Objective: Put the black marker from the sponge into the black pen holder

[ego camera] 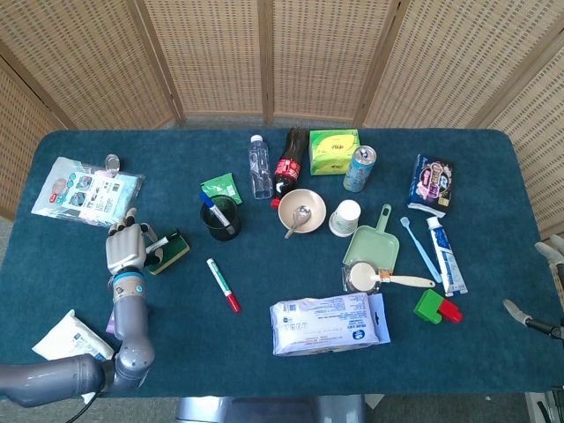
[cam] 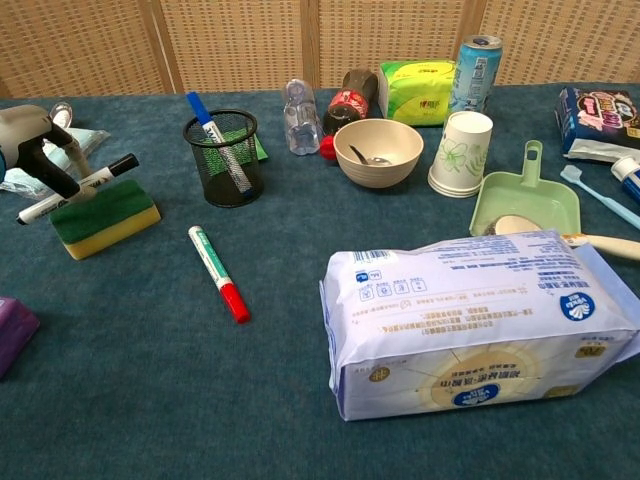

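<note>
One left hand pinches the black marker; right hand mostly cut off.

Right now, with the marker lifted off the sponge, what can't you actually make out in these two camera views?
- Left hand: chest view crops it at the left edge; its grip on the black marker is half seen.
- Right hand: head view's right edge cuts it; open or shut unclear.
- Black pen holder: its bottom is hidden by its mesh wall.

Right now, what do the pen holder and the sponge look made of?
Pen holder: looks like black wire mesh, probably metal; the blue pen inside shows through its wall. Sponge: soft yellow foam with a rough green scrub layer on top, matte.
</note>
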Motion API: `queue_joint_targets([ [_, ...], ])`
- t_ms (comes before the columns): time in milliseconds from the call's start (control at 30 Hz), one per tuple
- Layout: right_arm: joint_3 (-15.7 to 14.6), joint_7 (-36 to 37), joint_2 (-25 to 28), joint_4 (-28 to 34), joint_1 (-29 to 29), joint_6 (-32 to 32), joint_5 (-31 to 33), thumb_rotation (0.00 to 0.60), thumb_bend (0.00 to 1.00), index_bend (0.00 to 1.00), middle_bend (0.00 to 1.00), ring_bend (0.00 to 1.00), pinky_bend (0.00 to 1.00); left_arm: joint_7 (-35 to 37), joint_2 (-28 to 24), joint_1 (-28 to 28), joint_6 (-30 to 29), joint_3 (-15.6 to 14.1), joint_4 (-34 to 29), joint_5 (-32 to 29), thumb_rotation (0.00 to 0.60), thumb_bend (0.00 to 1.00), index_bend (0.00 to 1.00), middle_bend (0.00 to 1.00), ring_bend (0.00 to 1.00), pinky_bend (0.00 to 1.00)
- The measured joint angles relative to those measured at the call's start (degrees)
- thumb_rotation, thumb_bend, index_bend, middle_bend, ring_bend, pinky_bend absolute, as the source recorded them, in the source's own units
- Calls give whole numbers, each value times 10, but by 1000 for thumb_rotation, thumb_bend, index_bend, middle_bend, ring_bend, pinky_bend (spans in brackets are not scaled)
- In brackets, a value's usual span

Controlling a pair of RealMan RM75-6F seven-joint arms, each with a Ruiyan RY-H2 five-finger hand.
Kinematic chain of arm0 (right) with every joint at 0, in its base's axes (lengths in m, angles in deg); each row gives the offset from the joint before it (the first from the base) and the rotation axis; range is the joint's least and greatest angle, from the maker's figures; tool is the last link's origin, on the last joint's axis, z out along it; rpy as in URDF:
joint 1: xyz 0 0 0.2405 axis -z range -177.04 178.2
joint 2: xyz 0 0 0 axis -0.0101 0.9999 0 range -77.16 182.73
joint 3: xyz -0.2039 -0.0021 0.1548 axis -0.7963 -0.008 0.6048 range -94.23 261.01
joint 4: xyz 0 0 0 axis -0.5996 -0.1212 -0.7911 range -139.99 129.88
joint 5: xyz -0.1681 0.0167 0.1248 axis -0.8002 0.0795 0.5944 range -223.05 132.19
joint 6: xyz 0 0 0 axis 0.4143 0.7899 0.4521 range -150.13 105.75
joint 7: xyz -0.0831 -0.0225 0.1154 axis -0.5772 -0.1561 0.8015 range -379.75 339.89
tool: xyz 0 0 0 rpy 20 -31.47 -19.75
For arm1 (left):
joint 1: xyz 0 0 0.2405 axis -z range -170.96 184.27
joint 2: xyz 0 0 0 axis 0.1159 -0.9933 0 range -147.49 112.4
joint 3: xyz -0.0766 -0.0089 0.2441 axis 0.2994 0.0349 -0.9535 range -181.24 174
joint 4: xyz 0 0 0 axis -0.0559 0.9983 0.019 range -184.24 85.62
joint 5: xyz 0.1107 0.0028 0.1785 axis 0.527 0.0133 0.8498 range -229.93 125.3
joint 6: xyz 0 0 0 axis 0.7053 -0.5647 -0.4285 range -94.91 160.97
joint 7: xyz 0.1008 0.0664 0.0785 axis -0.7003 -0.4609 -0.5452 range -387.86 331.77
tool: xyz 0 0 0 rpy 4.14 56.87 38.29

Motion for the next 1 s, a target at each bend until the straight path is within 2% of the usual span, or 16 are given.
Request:
queue_joint_targets([
  [300, 0, -3, -1, 0, -1, -1, -1, 600, 0, 176, 72, 129, 311, 49, -54, -24, -11, 4, -104, 77, 600, 421, 534, 0, 0, 121],
  [500, -2, -6, -1, 1, -1, -1, -3, 600, 0, 176, 71, 129, 311, 134, -82, -40, -4, 10, -139, 179, 600, 422, 541, 0, 0, 150],
  [700, -3, -8, -2, 1, -1, -3, -3, 600, 0, 176, 70, 129, 312, 239, -84, -47, 6, 24, -126, 263, 600, 421, 541, 0, 0, 152],
  [1000, -4, -15, -6, -2, -4, -8, -2, 600, 0, 176, 70, 129, 311, 378, -43, -23, 60, 42, -37, 334, 600, 416, 533, 0, 0, 147],
])
